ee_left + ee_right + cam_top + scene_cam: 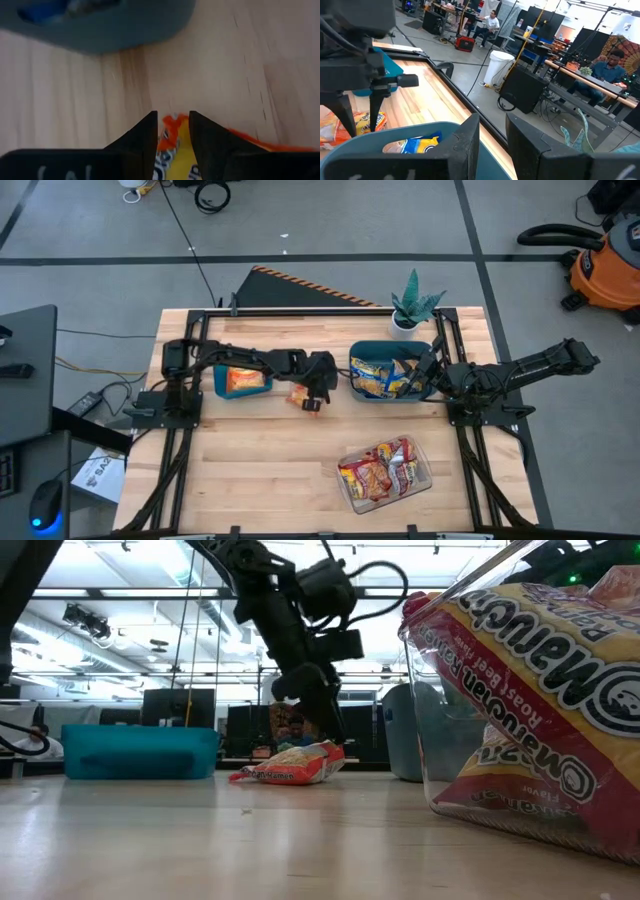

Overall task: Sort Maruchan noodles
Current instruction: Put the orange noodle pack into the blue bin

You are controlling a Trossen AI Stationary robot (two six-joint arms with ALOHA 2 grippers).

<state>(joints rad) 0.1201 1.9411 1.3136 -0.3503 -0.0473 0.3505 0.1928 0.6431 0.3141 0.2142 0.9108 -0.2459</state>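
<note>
An orange-and-yellow Maruchan packet (298, 394) (290, 768) lies flat on the table between the two teal bins. My left gripper (315, 402) (172, 125) stands over its right end, not yet shut on it. The left bin (243, 392) (140, 750) holds one orange packet (240, 380). The right bin (356, 385) (395, 145) holds several blue-and-yellow packets (385, 375) (420, 144). A clear tray (425, 480) (440, 690) holds red-and-yellow packets (380, 472). My right gripper (428, 370) (492, 125) hangs over the right bin's right rim, slightly open and holding nothing. My left gripper has its two fingers apart at the orange packet's crimped end (172, 122), coming from above and slanting toward the table's right. The packet's body (285, 772) still rests on the table.
A small potted plant (412, 308) stands at the far edge behind the right bin. The clear tray sits near the table's near right. Bare wood (250, 470) lies on the near left. People sit at desks in the room beyond (610, 65).
</note>
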